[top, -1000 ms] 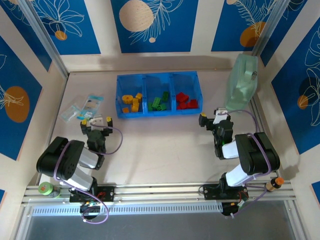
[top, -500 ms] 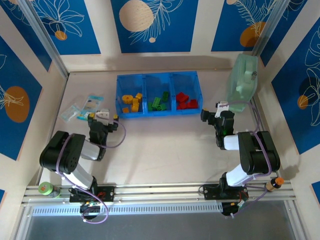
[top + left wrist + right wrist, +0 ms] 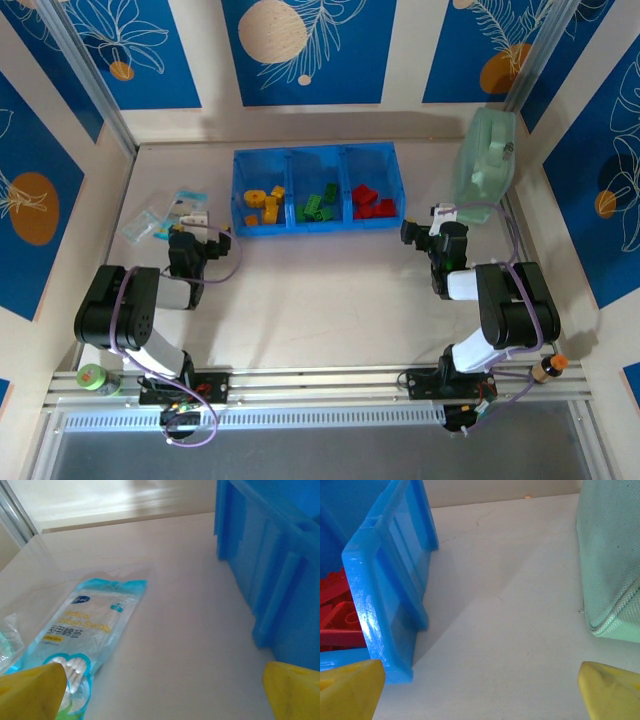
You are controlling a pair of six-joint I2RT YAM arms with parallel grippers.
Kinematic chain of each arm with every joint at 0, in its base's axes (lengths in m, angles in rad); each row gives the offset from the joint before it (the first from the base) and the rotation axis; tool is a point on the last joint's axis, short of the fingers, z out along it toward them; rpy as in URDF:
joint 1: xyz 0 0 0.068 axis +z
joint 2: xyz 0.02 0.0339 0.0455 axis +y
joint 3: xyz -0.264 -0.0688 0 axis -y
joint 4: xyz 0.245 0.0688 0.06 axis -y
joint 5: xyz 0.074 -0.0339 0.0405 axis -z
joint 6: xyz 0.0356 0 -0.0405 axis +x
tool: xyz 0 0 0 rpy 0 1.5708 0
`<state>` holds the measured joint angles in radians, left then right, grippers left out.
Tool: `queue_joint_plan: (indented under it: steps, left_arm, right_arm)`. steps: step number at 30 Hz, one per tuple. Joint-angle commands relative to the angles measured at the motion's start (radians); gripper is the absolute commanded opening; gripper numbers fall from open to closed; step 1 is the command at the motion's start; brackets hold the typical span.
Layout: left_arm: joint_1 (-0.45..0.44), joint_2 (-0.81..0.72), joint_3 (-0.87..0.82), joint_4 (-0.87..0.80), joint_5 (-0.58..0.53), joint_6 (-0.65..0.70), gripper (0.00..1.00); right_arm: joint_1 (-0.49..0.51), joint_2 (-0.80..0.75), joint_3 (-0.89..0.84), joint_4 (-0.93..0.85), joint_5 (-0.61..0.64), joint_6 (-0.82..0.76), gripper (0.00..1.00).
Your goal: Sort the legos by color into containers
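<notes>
The legos lie inside the containers, three compartments of one blue tray (image 3: 316, 225): yellow ones (image 3: 262, 205) on the left, green ones (image 3: 318, 207) in the middle, red ones (image 3: 372, 202) on the right. Low over the table left of the tray, my left gripper (image 3: 193, 238) is open with nothing between its yellow fingertips (image 3: 30, 692). In the left wrist view the tray's wall (image 3: 280, 570) rises on the right. My right gripper (image 3: 433, 226) is open and empty beside the tray's right corner (image 3: 385, 595), where red legos (image 3: 335, 615) show.
Clear packets with blue print (image 3: 165, 215) lie just ahead of the left gripper; one (image 3: 85, 640) reaches its left fingertip. A pale green bag (image 3: 485, 165) stands at the back right, close to the right gripper (image 3: 480, 692). Bare table lies between the arms.
The left gripper has swung forward and then left, toward the packets. The right gripper edged forward toward the tray corner, then held still. Both stayed open.
</notes>
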<state>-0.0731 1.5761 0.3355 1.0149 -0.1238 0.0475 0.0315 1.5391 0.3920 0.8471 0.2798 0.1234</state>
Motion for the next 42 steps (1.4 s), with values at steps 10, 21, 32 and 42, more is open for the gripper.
queue_joint_plan:
  steps: [10,21,32,42]
  left_arm:
    - [0.0,-0.009,0.041,-0.079,0.047,-0.003,1.0]
    - [-0.001,-0.014,0.038,-0.077,0.055,0.003,1.0]
    - [0.0,-0.013,0.038,-0.078,0.056,0.003,1.0]
    - [0.0,-0.014,0.039,-0.078,0.056,0.003,1.0]
  right_arm:
    - [0.001,-0.014,0.007,0.001,-0.013,0.009,0.99]
    - [0.002,-0.016,0.004,0.004,-0.013,0.009,0.99]
    - [0.002,-0.016,0.004,0.006,-0.011,0.009,0.99]
    - [0.002,-0.016,0.004,0.006,-0.011,0.008,0.99]
